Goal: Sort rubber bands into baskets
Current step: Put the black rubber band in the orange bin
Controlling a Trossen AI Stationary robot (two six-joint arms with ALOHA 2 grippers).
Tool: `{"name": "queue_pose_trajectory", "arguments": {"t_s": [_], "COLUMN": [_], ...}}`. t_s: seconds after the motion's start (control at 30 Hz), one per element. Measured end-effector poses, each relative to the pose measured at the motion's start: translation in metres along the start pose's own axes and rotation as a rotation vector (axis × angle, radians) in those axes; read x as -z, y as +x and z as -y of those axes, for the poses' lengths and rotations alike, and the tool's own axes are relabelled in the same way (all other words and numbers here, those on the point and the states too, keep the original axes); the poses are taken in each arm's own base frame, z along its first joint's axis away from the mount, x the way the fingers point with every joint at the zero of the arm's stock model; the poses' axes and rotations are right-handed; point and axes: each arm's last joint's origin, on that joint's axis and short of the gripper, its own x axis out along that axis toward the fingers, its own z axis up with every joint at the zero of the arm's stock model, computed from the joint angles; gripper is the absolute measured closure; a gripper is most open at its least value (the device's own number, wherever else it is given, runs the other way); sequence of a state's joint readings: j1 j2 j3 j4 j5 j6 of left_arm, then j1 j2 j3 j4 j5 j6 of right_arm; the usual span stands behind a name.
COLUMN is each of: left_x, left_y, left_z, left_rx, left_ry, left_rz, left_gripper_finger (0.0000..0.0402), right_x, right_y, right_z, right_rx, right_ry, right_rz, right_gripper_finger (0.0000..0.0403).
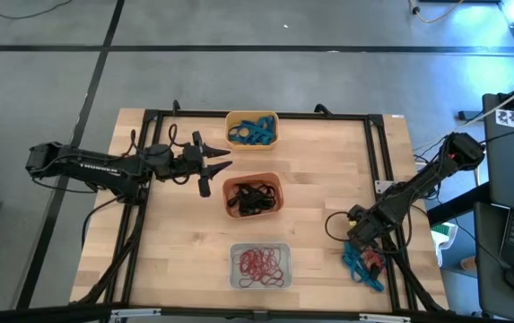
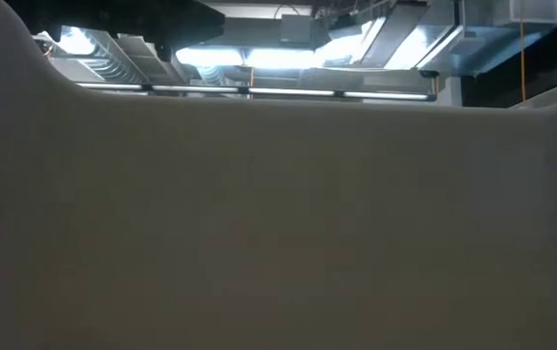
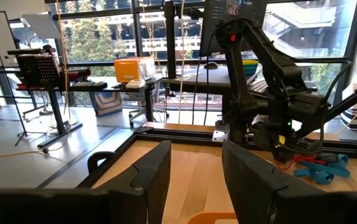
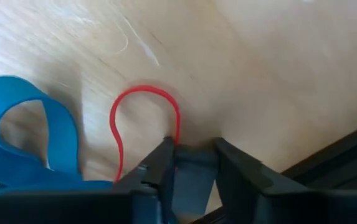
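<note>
At lower right of the high view, the right gripper is lowered onto loose rubber bands on the bench, its narrowed fingers touching a red band; whether it is gripped cannot be told. The left gripper is held parted and empty left of the baskets.

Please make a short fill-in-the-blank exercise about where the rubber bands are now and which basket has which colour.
1. The yellow-orange basket holds ___ bands.
2. The red-orange basket holds ___ bands.
3. The pale basket holds ___ bands.
4. The right gripper is down at a thin ___ band on the table.

Missing words: blue; black; red; red
</note>
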State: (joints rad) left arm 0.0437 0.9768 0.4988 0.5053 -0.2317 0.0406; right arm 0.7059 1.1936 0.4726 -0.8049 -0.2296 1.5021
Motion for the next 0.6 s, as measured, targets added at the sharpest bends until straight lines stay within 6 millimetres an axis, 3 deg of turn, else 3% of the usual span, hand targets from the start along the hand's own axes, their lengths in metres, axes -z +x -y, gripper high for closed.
{"name": "queue_pose_trajectory", "arguments": {"t_s": [0.27, 0.6], "left_x": [0.000, 0.000], "left_y": [0.000, 0.000], "left_z": [0.000, 0.000], "left_rx": [0.000, 0.000], "left_ry": [0.000, 0.002], "left_rz": [0.000, 0.001], "left_gripper_finger": [0.0260, 0.0260], "right_x": [0.002, 0.004], "right_y": [-0.012, -0.030], "right_z": [-0.009, -0.013], "right_rx": [-0.021, 0.040], "right_ry": [-0.078, -0.107], "right_rz": [0.003, 0.059], "right_gripper_finger": [0.0347, 0.0358]}}
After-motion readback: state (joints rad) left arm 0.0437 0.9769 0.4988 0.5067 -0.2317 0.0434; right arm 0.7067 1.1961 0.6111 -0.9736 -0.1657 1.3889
